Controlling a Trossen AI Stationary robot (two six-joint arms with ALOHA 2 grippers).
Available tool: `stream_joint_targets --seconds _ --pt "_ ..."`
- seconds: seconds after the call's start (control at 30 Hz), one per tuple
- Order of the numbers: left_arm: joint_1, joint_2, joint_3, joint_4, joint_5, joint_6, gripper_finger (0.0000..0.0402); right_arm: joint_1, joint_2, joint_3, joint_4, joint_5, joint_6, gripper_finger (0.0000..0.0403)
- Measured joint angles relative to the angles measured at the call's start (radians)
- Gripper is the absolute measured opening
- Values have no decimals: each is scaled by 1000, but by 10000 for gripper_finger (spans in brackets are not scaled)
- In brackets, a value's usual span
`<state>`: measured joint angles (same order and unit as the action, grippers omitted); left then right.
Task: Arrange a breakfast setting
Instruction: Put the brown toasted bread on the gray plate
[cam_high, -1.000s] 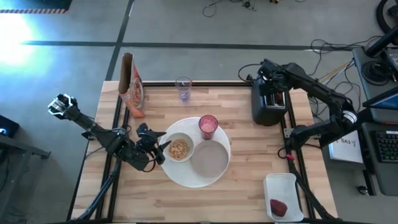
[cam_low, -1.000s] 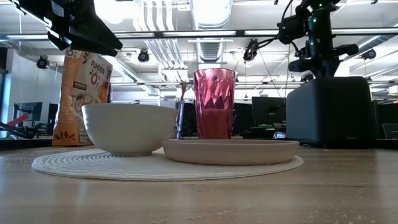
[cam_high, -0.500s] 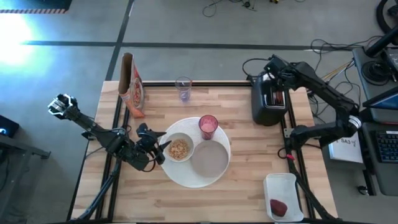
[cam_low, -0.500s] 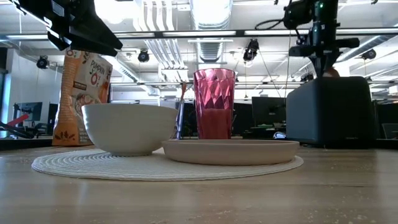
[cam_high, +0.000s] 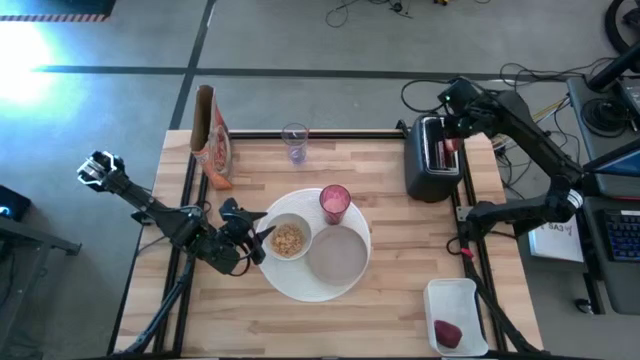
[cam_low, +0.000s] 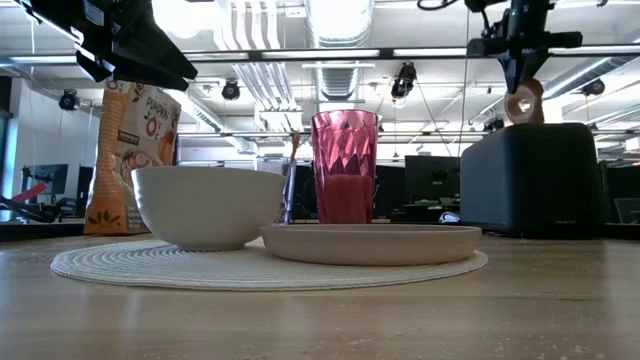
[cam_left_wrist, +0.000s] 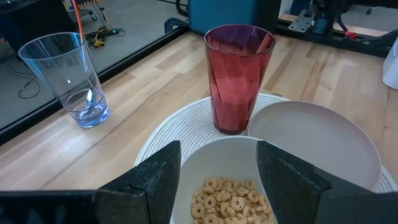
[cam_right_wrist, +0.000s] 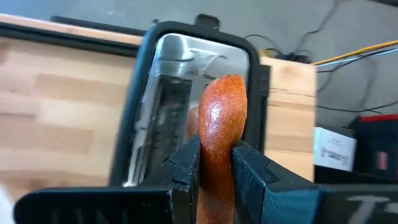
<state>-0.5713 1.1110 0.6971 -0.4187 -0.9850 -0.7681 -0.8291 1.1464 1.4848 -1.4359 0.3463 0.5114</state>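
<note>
White bowl (cam_left_wrist: 224, 180) of cereal (cam_left_wrist: 230, 200) between parted left jaws — bread piece (cam_right_wrist: 219, 134) pinched in right jaws.

From above I see the white plate (cam_high: 338, 256) on a round woven mat (cam_high: 300, 287) mid-table (cam_high: 390, 230), the bowl (cam_high: 288, 238) of cereal on its left and the pink tumbler (cam_high: 335, 203) behind. My left end effector (cam_high: 262, 240) sits at the bowl's left rim. My right end effector (cam_high: 452, 146) hangs over the toaster (cam_high: 430, 160). A dark-red fruit (cam_high: 447, 332) lies in the white tray (cam_high: 458, 296) at the near right corner.
</note>
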Motion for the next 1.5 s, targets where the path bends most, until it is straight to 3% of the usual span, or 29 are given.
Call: stream_joint_targets --seconds 0.3,0.7,0.9,1.1,1.2,1.5 --pt "0 0 0 0 0 0 194 53 -4 27 12 -307 -65 58" --pt "0 0 0 0 0 0 194 340 -4 22 96 -325 -25 59" --pt "0 0 0 1 0 0 194 559 -4 -59 324 -328 47 59" --pt "0 0 0 1 0 0 194 783 -4 -235 665 -322 104 59" --pt "0 0 0 1 0 0 194 875 -4 -336 827 -267 167 59" --pt "0 0 0 2 0 0 194 1002 -4 -636 1247 -179 357 59"
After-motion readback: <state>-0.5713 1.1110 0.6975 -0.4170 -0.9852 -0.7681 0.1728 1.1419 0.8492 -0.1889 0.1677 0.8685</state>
